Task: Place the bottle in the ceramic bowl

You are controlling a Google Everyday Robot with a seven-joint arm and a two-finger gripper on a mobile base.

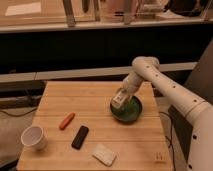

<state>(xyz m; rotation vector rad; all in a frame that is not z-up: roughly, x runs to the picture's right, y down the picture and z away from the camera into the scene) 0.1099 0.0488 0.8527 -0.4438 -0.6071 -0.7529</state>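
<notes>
Bottle (118, 100) in gripper (121, 96), over ceramic bowl (134, 116)

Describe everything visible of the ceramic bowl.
The ceramic bowl is round, glossy and dark green, with a shine on its inner wall. It stands upright on the wooden table, in the right half, close to the right edge. The gripper is over the bowl's left rim with the bottle at its tip; whether the bottle touches the bowl cannot be told. No other thing on the table touches it.
</notes>
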